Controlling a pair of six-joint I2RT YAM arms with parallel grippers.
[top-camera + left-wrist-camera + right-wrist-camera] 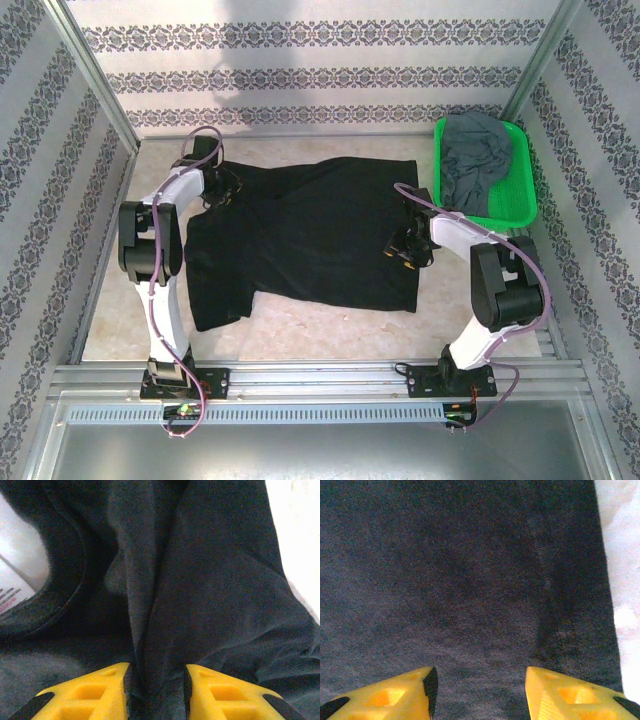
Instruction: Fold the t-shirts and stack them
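With the black t-shirt (310,235) spread across the worktop's (330,320) middle, the right hand (480,672) apart over its hem (560,630) and the left hand (156,667) straddling a collar-side ridge, grip unclear, both should pinch evenly before folding.

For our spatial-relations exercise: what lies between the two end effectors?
The black t-shirt, spread out flat, fills the stretch from the left end effector to the right end effector; the top view shows it.

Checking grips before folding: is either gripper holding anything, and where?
Right gripper: nothing, jaws open above the black t-shirt near its edge. Left gripper: a ridge of that shirt beside the collar lies between its jaws; whether it is clamped cannot be told.
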